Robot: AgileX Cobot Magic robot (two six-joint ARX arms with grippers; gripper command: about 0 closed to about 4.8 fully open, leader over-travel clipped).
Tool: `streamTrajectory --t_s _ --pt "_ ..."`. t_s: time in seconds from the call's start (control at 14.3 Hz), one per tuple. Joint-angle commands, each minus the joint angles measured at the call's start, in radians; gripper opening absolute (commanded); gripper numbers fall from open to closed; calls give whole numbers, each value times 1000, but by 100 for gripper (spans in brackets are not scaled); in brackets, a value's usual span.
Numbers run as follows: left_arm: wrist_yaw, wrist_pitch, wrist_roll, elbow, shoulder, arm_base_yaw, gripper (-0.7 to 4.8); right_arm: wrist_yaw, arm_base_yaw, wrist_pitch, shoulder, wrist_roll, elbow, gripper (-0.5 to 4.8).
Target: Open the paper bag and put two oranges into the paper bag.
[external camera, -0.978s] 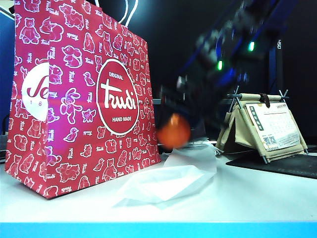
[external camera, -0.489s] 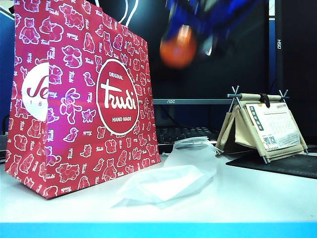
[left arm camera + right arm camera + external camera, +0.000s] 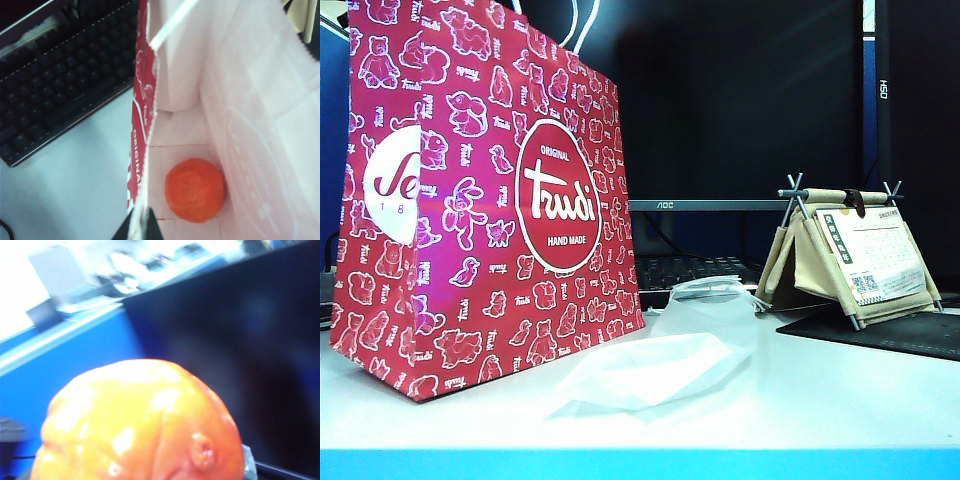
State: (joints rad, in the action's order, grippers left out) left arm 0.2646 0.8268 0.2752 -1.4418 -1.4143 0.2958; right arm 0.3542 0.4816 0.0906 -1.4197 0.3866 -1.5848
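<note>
The red paper bag (image 3: 490,200) stands upright at the left of the table. Neither arm shows in the exterior view. In the left wrist view my left gripper (image 3: 139,227) is shut on the bag's top rim (image 3: 145,125), holding the mouth wide. One orange (image 3: 195,190) lies on the bag's floor inside. In the right wrist view a second orange (image 3: 140,425), shiny and dimpled, fills the lower part of the picture right at my right gripper's jaws. It hides the fingers. Behind it are a dark screen and a blue panel.
A thin white plastic bag (image 3: 660,360) lies crumpled on the table to the right of the paper bag. A black keyboard (image 3: 55,75) sits behind the bag, below a dark monitor (image 3: 740,110). A desk calendar on a stand (image 3: 850,250) and a black mat (image 3: 890,330) are at the right.
The right gripper lifted the orange from table height beside the bag, up past the bag's top edge, and out of the exterior view. The bag and left gripper stayed still.
</note>
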Motion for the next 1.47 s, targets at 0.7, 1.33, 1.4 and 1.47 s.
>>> streamTrajectory --t_s 0.7,1.33,1.4,1.47 --pt "9 2 -2 -3 3 0 -5 -128 241 149 -141 -60 -11 -6" --pt "50 -3 -21 -3 3 0 -5 -109 282 233 -206 -65 -12 -6" --pt "51 -4 -22 -3 3 0 -5 -105 283 227 -199 -63 -18 -6" --pt "51 -5 -21 -3 3 0 -5 -96 285 229 -198 -60 -40 -6"
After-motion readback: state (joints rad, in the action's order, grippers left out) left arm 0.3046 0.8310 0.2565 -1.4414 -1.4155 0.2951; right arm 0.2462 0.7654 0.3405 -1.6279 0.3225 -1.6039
